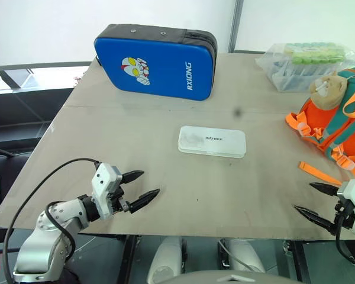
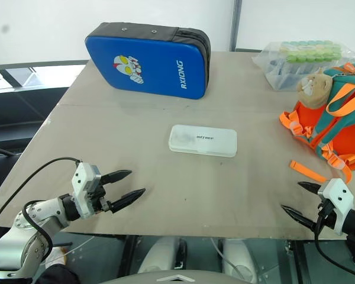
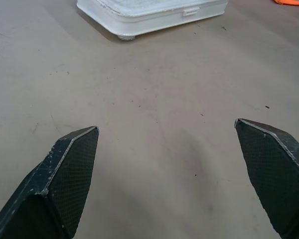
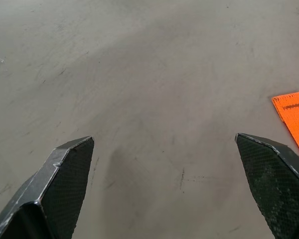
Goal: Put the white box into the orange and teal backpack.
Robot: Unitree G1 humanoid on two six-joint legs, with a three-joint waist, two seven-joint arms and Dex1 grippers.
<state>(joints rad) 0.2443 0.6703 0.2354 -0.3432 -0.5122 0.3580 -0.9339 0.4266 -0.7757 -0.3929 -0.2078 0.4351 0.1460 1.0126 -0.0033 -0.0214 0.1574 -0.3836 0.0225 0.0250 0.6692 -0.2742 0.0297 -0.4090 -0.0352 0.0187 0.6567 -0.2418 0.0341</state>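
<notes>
Both grippers sit at the near edge of the table (image 1: 165, 177), jaws spread wide and holding nothing: the left gripper (image 1: 142, 189) at the near left, the right gripper (image 1: 312, 200) at the near right, each tilted slightly downward toward the middle.

Step in hand (judged): approach and grasp. No contact has been made yet.

Past the left gripper, near the table's centre, the white box (image 1: 212, 141) lies flat, lid up, with bare tabletop all around it. It is well apart from both grippers. Approach low and level, then close across the narrow dimension (the box is thin, so a high approach risks skating over the lid).

To the far right, the orange and teal backpack (image 1: 334, 121) rests near the table edge, one loose orange strap (image 1: 319, 173) trailing toward the right gripper. Whether its opening is unzipped cannot be told.

Farthest back stand a blue zippered case (image 1: 155, 61) and a clear bag of tubes (image 1: 307, 64); avoid both.
</notes>
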